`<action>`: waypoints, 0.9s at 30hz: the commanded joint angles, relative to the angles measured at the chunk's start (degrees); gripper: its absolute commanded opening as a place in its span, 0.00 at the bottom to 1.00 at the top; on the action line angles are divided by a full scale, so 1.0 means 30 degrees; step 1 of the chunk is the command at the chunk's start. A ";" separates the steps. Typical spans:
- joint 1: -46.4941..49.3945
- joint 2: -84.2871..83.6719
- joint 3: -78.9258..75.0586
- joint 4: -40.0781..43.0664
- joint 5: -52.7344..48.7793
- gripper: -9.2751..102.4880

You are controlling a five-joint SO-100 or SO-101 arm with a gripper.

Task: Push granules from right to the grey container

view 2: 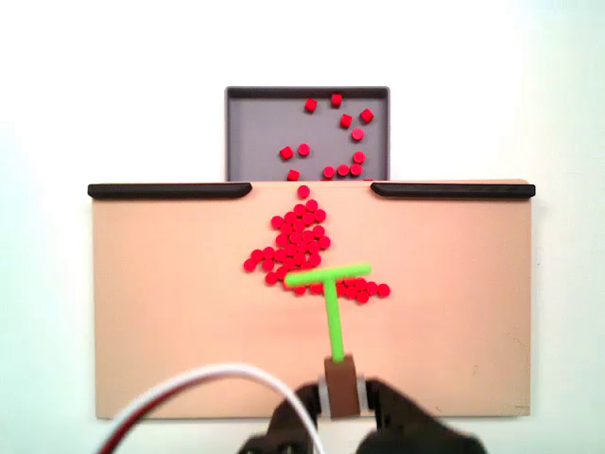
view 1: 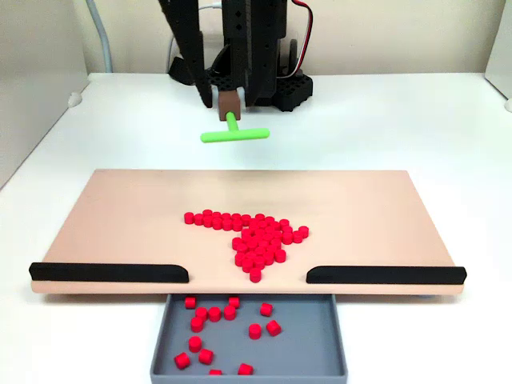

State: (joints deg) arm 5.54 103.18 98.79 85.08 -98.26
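We see the gripper (view 2: pixel 340 397) closed on the brown base of a green T-shaped stick (view 2: pixel 331 298), its black fingers pressed to either side of that block at the bottom edge of a fixed view from above. In a fixed view from the front, the same gripper (view 1: pixel 230 104) hangs below the dark arm (view 1: pixel 240 48), and the stick (view 1: pixel 234 134) appears raised over the white table (view 1: pixel 448 120), behind the far edge of the tan board (view 1: pixel 120 216); its crossbar is level and faces the camera. From above, the crossbar lies across the near edge of the granules (view 2: pixel 302 246), which it partly covers.

The granules form a loose red triangle at the middle of the board (view 2: pixel 170 303), narrowing toward the gap between 2 black strips (view 2: pixel 170 190) on the board's edge. In the front view the heap (view 1: pixel 256 236) tapers to a point in that gap, with 1 strip (view 1: pixel 108 273) on the left and the other on the right.

The grey container (view 2: pixel 255 123) sits against the board at the gap. In the front view, the container (view 1: pixel 316 344) holds more than 10 scattered granules, mostly in its left half; from above they lie mostly to the right.
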 commanded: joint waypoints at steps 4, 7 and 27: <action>-0.0996 0.4893 0.4248 0.0000 0.3691 0.08; -0.1055 0.4805 0.4277 0.0000 0.4395 0.08; -0.1201 0.6152 0.4219 -0.0176 0.3193 0.08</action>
State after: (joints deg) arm 1.93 119.71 111.97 84.81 -88.24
